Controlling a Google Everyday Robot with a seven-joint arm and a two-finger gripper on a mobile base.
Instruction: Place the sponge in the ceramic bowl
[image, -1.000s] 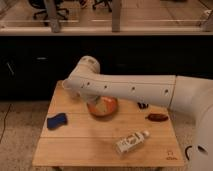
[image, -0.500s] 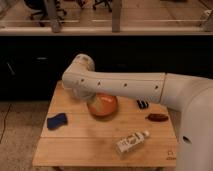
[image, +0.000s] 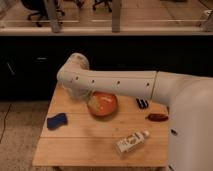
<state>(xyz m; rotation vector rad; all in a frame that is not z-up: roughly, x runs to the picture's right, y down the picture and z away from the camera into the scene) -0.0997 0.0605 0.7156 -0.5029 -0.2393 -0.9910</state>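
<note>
The dark-blue sponge (image: 57, 120) lies free on the left side of the wooden table (image: 85, 150). The glossy orange ceramic bowl (image: 103, 106) stands in the middle of the table, to the right of the sponge, and a pale patch shows over its left part. My white arm (image: 120, 82) reaches in from the right, across the back of the table. Its elbow (image: 75, 75) bends above the table's far-left corner and covers the bowl's far-left rim. My gripper shows partly below this arm, just left of the bowl; it is open and nowhere near the sponge.
A dark-red flat object (image: 157, 117) lies at the right, with a small dark object (image: 142, 103) behind it, just under the arm. A white bottle (image: 131, 142) lies on its side near the front. A dark cabinet front stands behind the table.
The arm's elbow has swung left and slightly higher over the table's back left, now covering less of the bowl's rim. Sponge, bowl and the other objects have not moved.
</note>
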